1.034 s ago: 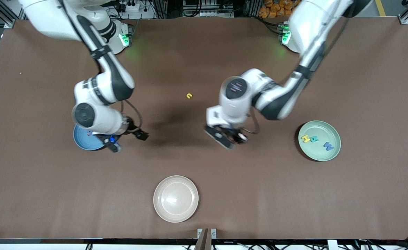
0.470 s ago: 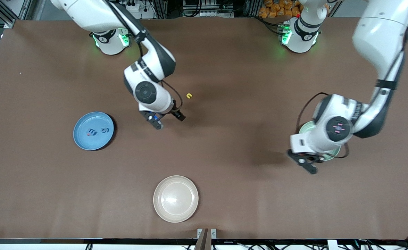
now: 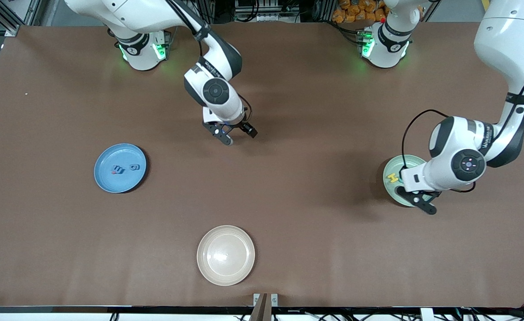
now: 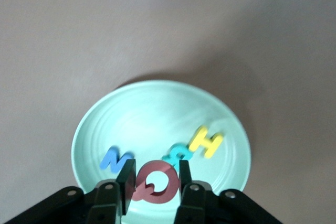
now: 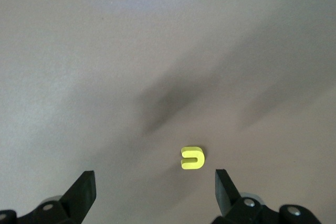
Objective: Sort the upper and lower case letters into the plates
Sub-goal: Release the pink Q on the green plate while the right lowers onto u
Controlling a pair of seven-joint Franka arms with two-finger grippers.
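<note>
My left gripper [image 3: 418, 203] hangs over the mint green plate [image 3: 391, 191], opening to let go of a red Q [image 4: 156, 182] between its fingers above the plate [image 4: 157, 103]. In that plate lie a yellow H [image 4: 206, 141], a teal letter [image 4: 177, 153] and a blue letter [image 4: 115, 159]; from the front only the H [image 3: 393, 178] shows. My right gripper [image 5: 155, 179] is open above a small yellow letter [image 5: 192, 158] on the bare table, which the gripper [image 3: 222, 135] hides in the front view. The blue plate [image 3: 105, 156] holds three small letters [image 3: 118, 169].
An empty cream plate [image 3: 225, 255] sits near the table's front edge, nearer to the front camera than both other plates. The brown tabletop [image 3: 288, 200] stretches bare between the three plates.
The left arm swung from the table's middle to over the mint green plate. The right arm left the blue plate and came over the yellow letter.
</note>
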